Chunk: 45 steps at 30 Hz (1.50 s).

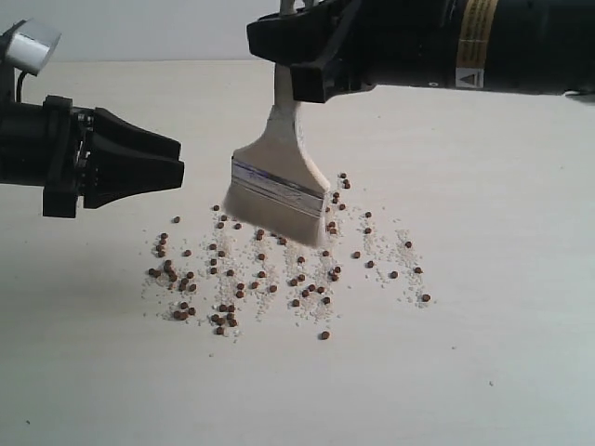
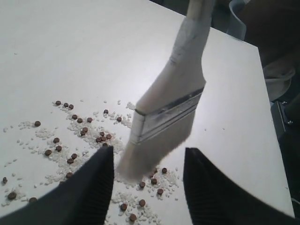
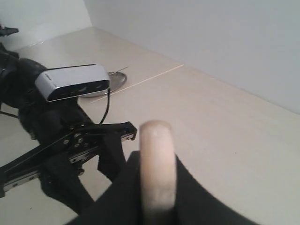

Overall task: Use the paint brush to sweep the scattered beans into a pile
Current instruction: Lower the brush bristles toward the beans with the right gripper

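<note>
The paint brush (image 1: 279, 186) hangs tilted over the table, its pale bristles in the air above the beans (image 1: 270, 269), which lie scattered with whitish crumbs across the middle. My right gripper (image 1: 299, 82) reaches in from the upper right and is shut on the cream handle (image 3: 158, 159). Left of the beans hovers my left gripper (image 1: 178, 169), a little above the table. Its black fingers (image 2: 93, 187) stand wide apart with nothing between them. Beyond them are the brush (image 2: 164, 112) and the beans (image 2: 75, 136). The right gripper (image 3: 158, 199) hides the upper handle.
The pale table runs on past the beans to the front and right. Its far edge (image 2: 265, 84) shows in the left wrist view, with dark clutter beyond. In the right wrist view the left arm (image 3: 61, 140) with its silver camera (image 3: 72, 82) stands close by.
</note>
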Motion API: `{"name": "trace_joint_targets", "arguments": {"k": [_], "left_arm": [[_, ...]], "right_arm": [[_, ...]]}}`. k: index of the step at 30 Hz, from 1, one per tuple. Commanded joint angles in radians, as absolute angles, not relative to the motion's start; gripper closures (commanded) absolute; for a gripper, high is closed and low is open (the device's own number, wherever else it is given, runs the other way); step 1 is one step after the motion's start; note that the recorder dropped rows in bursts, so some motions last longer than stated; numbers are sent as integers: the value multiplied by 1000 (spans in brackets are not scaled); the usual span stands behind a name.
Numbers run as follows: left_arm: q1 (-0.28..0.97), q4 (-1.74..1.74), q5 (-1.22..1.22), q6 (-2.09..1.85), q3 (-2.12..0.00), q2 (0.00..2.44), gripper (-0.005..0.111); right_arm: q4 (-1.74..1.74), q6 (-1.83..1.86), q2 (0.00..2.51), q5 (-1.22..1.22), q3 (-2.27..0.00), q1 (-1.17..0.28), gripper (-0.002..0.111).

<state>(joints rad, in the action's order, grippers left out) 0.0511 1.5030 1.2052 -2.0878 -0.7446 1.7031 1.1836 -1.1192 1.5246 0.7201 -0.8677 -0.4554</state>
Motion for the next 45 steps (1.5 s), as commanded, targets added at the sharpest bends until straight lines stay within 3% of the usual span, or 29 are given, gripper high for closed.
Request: {"name": "trace_joint_targets", "arguments": {"k": [1,11,14,18,19,45], "left_arm": [[77,1521,1221,-2095,-743,1700,60],[112,1548,1145,-2095,-743,1700,63],[112,1548,1140,-2091,-743,1700,75],[112,1544,1144,-2091,-743,1700,104],[112,1540,1144,-2092,-743,1700,106],[209,1519,1187,-2092,-743,1700,107]], "right_arm": [[1416,-1377,1513,760,-958,-454,108],[1527,-1540,1515,836,-1031,-454,108],[1527,-1548,1515,836,-1031,-454,108],[1523,-1548,1515,833,-1031,-454,108],[1523,-1548,1515,833,-1031,-454,108],[1411,-1537,1518,772,-1031,-454,108]]}}
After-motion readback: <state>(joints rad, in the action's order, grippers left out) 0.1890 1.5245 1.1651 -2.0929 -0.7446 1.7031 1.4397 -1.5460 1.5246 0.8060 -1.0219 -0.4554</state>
